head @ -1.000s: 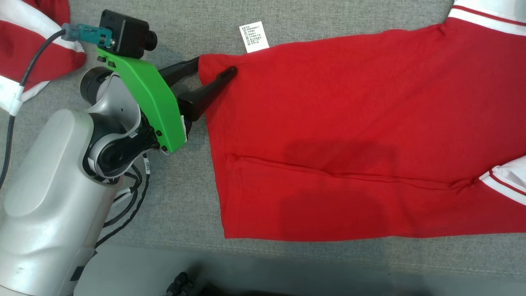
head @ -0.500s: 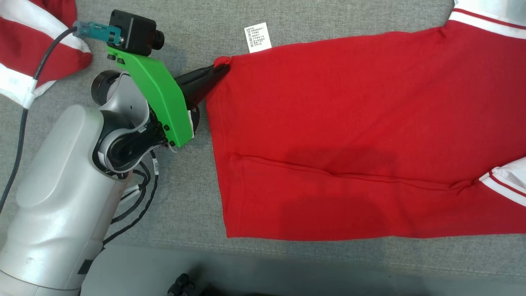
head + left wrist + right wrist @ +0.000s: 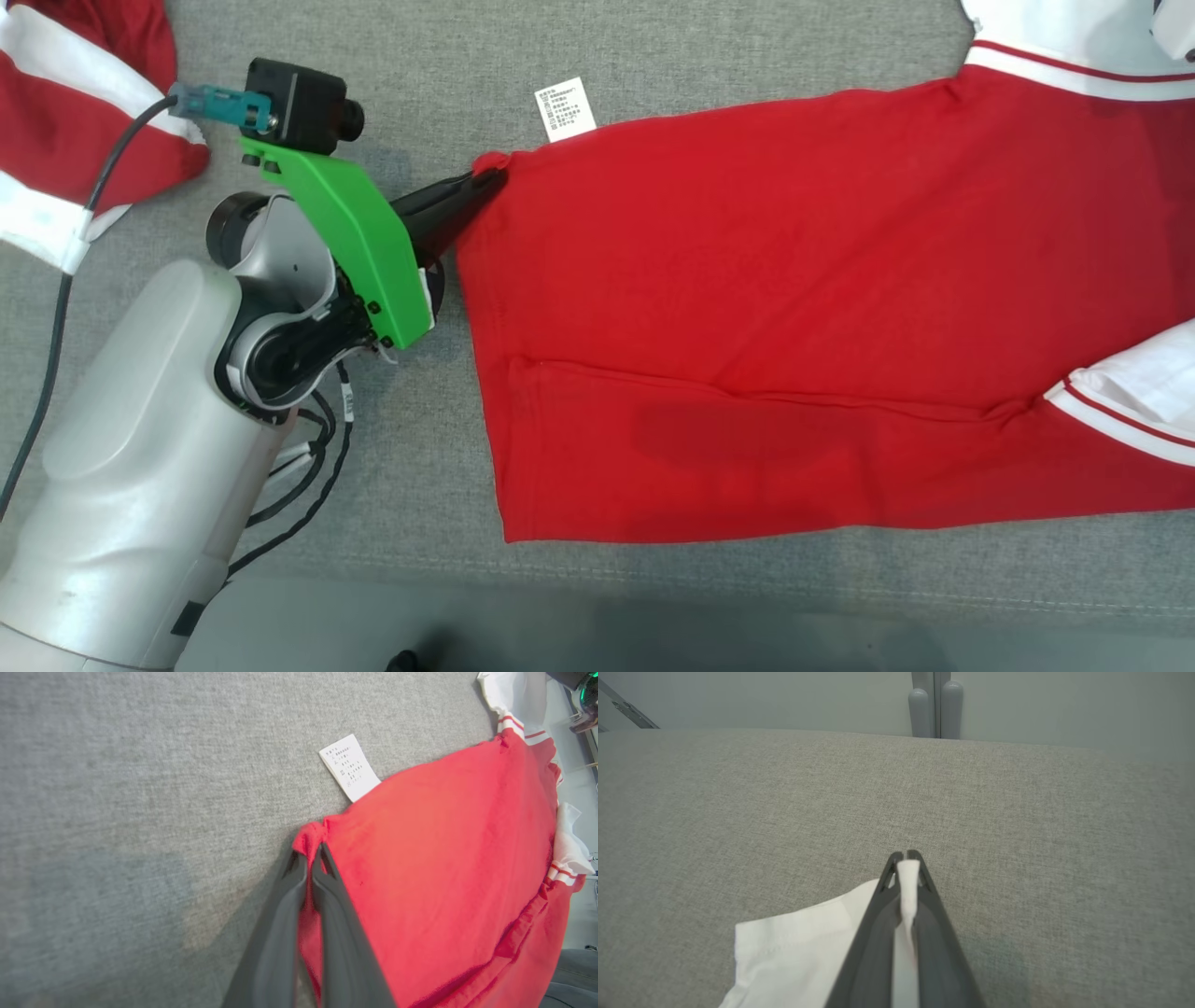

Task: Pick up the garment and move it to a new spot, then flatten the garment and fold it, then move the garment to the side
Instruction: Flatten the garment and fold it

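Observation:
The garment (image 3: 794, 308) is red with white, red-striped sleeve ends and lies spread on the grey cloth table (image 3: 420, 467). My left gripper (image 3: 490, 177) is shut on its upper left hem corner, which is bunched between the fingers. The left wrist view shows that pinched corner at the tips of the left gripper (image 3: 310, 854), with the red garment (image 3: 444, 868) stretching away to the right. A white care label (image 3: 565, 109) sticks out just beyond the corner. In the right wrist view my right gripper (image 3: 906, 856) is shut on a fold of the garment's white cloth (image 3: 784, 947).
Another red-and-white piece of clothing (image 3: 65, 121) lies at the upper left, beside the left arm's cable (image 3: 56, 308). The table's front edge (image 3: 653, 579) runs along the bottom. Two grey posts (image 3: 934, 711) stand beyond the table's far edge.
The left gripper's fingers, open around the hem corner a second ago, have shut on it and bunched it. The garment has since shifted slightly to the left.

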Motion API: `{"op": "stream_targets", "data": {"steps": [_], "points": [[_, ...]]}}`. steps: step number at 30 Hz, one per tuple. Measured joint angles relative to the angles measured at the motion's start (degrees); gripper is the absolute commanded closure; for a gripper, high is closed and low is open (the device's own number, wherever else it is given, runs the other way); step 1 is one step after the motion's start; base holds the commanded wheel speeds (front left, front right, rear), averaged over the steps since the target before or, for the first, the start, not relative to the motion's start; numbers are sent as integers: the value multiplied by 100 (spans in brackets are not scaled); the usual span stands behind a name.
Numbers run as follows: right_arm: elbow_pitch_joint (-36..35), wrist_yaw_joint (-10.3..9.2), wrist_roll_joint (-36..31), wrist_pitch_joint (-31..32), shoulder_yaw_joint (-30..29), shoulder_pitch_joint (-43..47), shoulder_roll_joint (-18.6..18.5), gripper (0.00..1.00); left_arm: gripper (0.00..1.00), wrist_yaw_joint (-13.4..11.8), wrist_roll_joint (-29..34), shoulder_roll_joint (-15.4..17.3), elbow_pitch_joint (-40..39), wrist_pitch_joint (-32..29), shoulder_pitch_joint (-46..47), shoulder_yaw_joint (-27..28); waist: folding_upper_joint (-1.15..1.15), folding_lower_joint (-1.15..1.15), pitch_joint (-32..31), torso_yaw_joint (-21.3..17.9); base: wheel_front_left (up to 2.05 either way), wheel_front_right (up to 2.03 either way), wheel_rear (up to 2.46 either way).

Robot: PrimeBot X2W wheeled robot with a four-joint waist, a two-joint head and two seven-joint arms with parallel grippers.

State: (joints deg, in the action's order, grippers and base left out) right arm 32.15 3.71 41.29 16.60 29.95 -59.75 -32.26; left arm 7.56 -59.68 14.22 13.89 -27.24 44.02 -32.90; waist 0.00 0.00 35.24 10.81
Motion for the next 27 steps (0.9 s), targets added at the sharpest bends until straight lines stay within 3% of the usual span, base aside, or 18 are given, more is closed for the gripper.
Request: {"op": "stream_targets", "data": {"steps": [9,27], "points": [[-87,185,96,-312,36,309,15,100,100,-1,-14,211,-8,283,-210,-88,0,0,-289,-161,0,0,0],[-283,283,417,-811,-65,774,-94,100,100,-1,-100,401,-192,923,-593,-267,0,0,-761,-473,0,0,0]]}}
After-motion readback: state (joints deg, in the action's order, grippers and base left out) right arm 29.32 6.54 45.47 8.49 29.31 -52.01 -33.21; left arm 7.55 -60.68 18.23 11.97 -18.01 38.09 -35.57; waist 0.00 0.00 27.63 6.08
